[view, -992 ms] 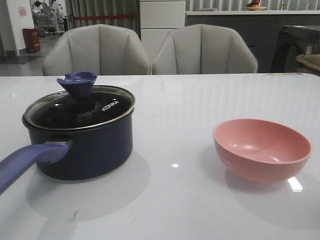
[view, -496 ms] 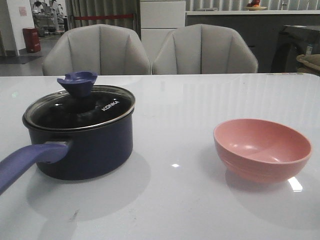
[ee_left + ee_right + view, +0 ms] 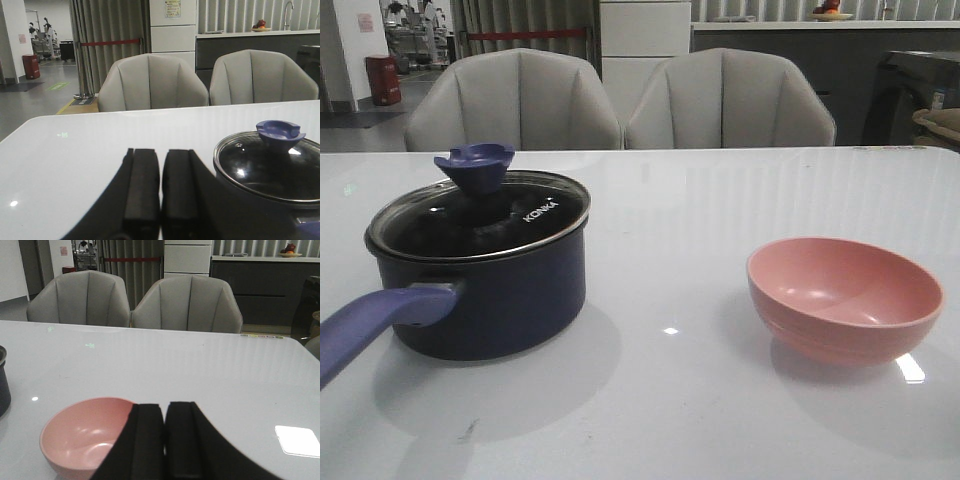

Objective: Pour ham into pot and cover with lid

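On the tabletop (image 3: 670,400), lid (image 3: 485,215) seated on pot (image 3: 490,300), presumably covering poured ham; bowl (image 3: 843,297) right of pot; both end effectors (image 3: 160,192) (image 3: 165,440) closed, empty.

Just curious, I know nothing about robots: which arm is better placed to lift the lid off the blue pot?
Probably left. The left end effector sits right beside the lid on the pot; the right end effector is by the pink bowl.
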Controlling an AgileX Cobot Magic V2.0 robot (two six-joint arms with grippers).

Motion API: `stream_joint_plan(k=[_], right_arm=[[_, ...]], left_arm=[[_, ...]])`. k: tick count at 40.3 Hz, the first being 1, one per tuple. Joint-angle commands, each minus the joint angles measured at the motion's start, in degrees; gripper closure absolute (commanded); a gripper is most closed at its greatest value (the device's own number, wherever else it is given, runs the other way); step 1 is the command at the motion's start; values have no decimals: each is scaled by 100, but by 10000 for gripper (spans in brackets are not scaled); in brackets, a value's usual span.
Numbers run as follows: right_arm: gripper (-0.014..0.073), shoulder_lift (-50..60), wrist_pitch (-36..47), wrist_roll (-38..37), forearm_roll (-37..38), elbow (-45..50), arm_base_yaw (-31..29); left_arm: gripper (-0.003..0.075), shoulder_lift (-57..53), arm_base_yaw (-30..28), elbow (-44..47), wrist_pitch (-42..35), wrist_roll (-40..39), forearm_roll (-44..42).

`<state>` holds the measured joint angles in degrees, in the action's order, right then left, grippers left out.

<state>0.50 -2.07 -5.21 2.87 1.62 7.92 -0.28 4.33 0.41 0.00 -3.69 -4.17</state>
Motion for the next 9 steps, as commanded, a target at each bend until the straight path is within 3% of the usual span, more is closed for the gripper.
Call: stream_joint_plan(k=[1,9], right_arm=[[445,108,512,9,54,46,-32],[445,108,512,9,54,46,-32]], left_arm=[[607,64,-15,171,-413,-56,25],[607,64,-15,171,-413,-56,25]])
